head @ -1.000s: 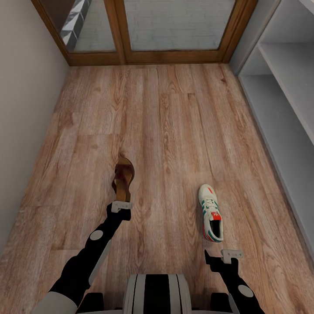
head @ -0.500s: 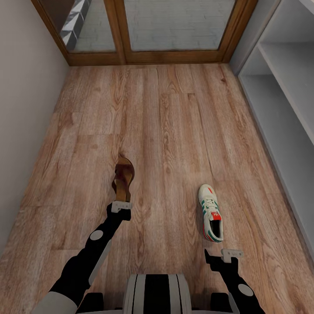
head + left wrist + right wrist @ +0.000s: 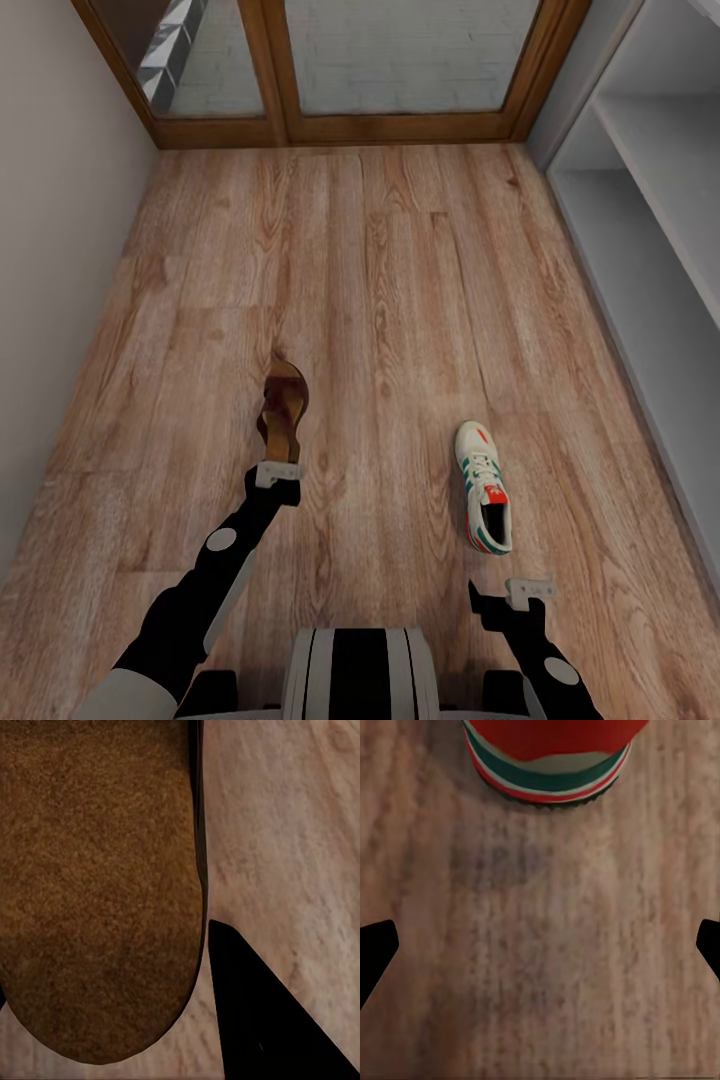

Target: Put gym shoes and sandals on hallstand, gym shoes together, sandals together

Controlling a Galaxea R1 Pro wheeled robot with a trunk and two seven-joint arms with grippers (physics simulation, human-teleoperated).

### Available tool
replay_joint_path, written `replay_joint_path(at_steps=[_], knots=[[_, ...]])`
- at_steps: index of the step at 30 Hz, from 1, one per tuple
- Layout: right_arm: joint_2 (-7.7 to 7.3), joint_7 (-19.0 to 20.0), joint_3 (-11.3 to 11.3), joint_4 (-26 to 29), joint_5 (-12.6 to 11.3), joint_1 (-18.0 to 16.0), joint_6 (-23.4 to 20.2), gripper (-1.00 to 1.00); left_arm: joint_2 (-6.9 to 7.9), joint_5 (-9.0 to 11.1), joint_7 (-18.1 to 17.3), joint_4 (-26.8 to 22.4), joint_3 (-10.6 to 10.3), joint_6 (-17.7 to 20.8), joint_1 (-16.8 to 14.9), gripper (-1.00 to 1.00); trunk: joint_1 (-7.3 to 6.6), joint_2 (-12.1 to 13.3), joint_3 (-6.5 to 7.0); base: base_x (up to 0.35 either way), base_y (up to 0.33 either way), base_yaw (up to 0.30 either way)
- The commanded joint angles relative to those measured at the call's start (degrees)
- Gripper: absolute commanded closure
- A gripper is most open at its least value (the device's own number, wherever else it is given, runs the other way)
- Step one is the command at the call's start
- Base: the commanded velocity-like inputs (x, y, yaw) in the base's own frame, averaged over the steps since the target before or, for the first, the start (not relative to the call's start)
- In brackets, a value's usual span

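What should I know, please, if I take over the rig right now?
Left pincer: at the heel of the dark-brown leather sandal with tan footbed; grip unclear.
Right pincer: open, empty, just behind the heel of the white lace-up sneaker with green stripes.
Both lie on the wood-plank floor. White shelving stands to the right.
Done: nothing on the shelves seen here.
Left: lift both, place them, find the mates.

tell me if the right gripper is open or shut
Open. In the right wrist view the right gripper's two fingertips sit far apart with bare floor between them, short of the gym shoe's heel.
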State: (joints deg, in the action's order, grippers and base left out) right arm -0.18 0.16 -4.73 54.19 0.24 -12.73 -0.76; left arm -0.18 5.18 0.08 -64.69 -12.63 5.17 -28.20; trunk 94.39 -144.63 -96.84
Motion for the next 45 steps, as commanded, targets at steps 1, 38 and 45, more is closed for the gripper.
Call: replay_joint_path(at_steps=[1, 38, 45], knots=[[0.0, 0.02, -0.02, 0.04, 0.03, -0.01, -0.07, -1.0, 0.0, 0.35, -0.08, -0.09, -0.02, 0.37, -0.01, 1.0, 0.02, -0.03, -0.26, 0.0, 0.0, 0.0], [-0.07, -0.07, -0.28, 0.38, 0.03, -0.01, -0.04, -1.0, 0.0, 0.35, -0.08, -0.08, -0.02, 0.37, -0.01, 1.0, 0.09, -0.07, -1.43, 0.052, 0.0, 0.024], [-0.02, -0.07, -0.28, 0.39, 0.03, -0.01, -0.05, -1.0, 0.0, 0.35, -0.08, -0.08, -0.02, 0.37, -0.01, 1.0, 0.09, -0.07, -1.43, 0.028, 0.0, 0.0]])
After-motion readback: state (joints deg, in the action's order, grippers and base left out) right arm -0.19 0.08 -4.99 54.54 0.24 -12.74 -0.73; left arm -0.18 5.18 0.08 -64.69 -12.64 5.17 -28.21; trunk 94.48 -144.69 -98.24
